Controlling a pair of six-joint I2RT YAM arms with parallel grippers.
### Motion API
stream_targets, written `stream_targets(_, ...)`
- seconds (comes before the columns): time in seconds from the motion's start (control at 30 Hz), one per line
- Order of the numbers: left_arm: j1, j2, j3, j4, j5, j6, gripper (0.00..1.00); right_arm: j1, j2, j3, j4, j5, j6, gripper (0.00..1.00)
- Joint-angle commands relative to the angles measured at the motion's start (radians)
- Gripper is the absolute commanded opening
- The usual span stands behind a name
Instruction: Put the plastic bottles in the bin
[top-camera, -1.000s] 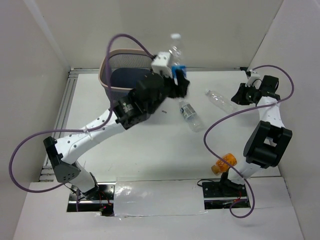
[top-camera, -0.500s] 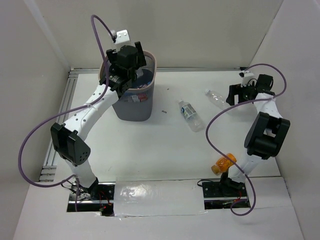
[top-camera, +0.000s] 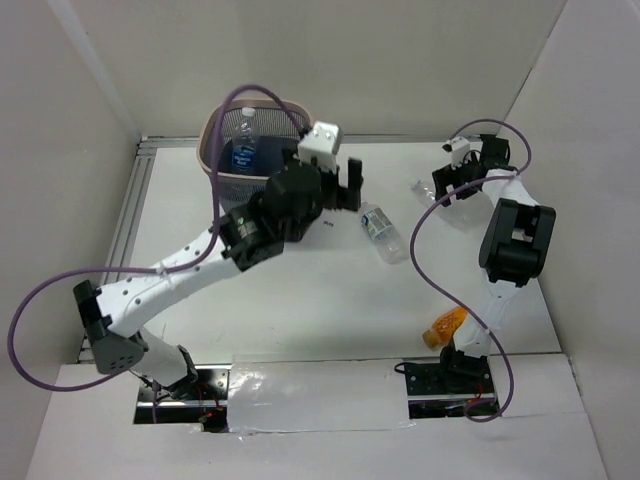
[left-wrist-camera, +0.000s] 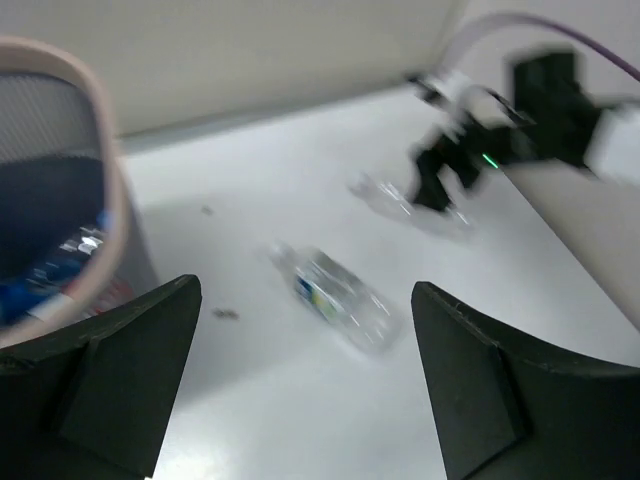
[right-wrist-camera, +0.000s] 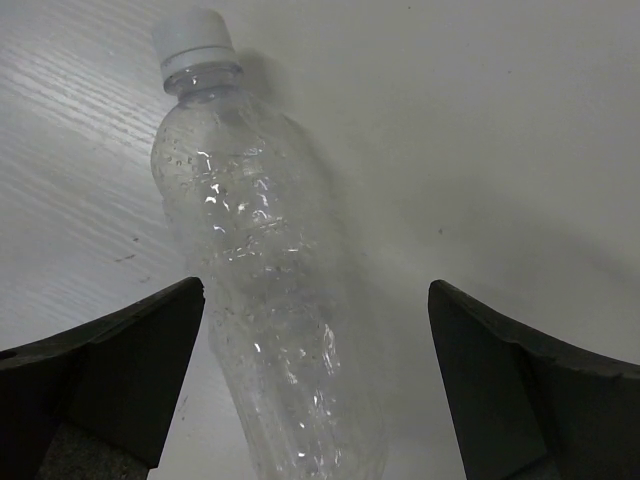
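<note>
Right end effector (right-wrist-camera: 315, 345), wide open and empty, hovers over the white-capped clear bottle (right-wrist-camera: 262, 270); lower squarely mid-body before you close.

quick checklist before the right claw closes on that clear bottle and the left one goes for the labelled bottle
1. right claw open: ok.
2. clear bottle lying between its jaws: ok, though off-centre.
3. right claw low enough to grip: cannot tell.
4. left claw open and empty: ok.
5. labelled bottle lying free on the table, ahead of the left claw: ok.
6. bin upright: ok.
</note>
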Motion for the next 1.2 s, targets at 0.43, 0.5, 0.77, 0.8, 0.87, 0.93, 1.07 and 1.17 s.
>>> stream_targets(0.43, -0.172, -0.16, -0.57, -0.012, 0.1, -0.445, 0.99, 0.044, 0.105, 0.099, -0.153, 0.023, -0.167, 0.52)
stream_targets(0.5, -0.172, -0.169, -0.605, -0.023, 0.109, -0.468, 0.99, 0.054, 0.105, 0.186, -0.283, -0.047, -0.18, 0.35)
stream_targets(0.77, -0.172, -0.195, -0.763, 0.064, 0.236, -0.563, 0.99, 0.263, -0.153, 0.444, -0.326, -0.361, -0.109, 0.29)
stream_targets(0.8, -0.181, -0.186, -0.763, 0.065, 0.248, -0.563, 0.99, 0.297, -0.174, 0.444, -0.28, -0.371, -0.074, 0.29)
stream_targets(0.87, -0.181, -0.174, -0.774, 0.065, 0.259, -0.563, 0.99, 0.379, -0.238, 0.43, -0.166, -0.396, 0.03, 0.31)
stream_targets(0.93, -0.19, -0.174, -0.774, 0.065, 0.259, -0.552, 0.99, 0.46, -0.271, 0.416, 0.048, -0.405, 0.153, 0.32)
stream_targets(1.07, -0.199, -0.174, -0.798, 0.074, 0.259, -0.552, 0.99, 0.593, -0.216, 0.538, 0.257, -0.371, 0.289, 0.37)
stream_targets(1.17, -0.199, -0.197, -0.807, 0.083, 0.259, -0.552, 0.99, 0.676, -0.12, 0.66, 0.314, -0.345, 0.412, 0.45)
